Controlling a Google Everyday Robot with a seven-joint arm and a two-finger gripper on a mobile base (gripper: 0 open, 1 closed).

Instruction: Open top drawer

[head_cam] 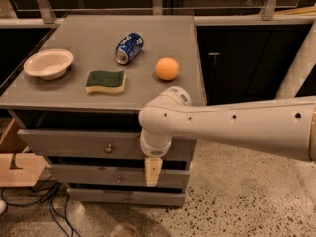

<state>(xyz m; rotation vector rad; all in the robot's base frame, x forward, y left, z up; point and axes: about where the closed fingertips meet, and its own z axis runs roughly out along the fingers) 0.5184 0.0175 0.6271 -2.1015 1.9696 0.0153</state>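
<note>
The top drawer (69, 142) is the widest grey front on the cabinet, just under the cabinet top, with a small round metal knob (108, 148). A dark gap shows between the cabinet top and the drawer front. My gripper (152, 172) hangs straight down from the white arm (232, 125). It is in front of the drawers, to the right of the knob and lower, level with the second drawer front (98, 176). It does not touch the knob.
On the cabinet top (89, 33) lie a white bowl (48, 63), a green and yellow sponge (105, 81), a blue can on its side (128, 48) and an orange (167, 68). A third drawer (123, 196) is lowest. A wooden box (15, 157) and cables (49, 201) are at the left on the floor.
</note>
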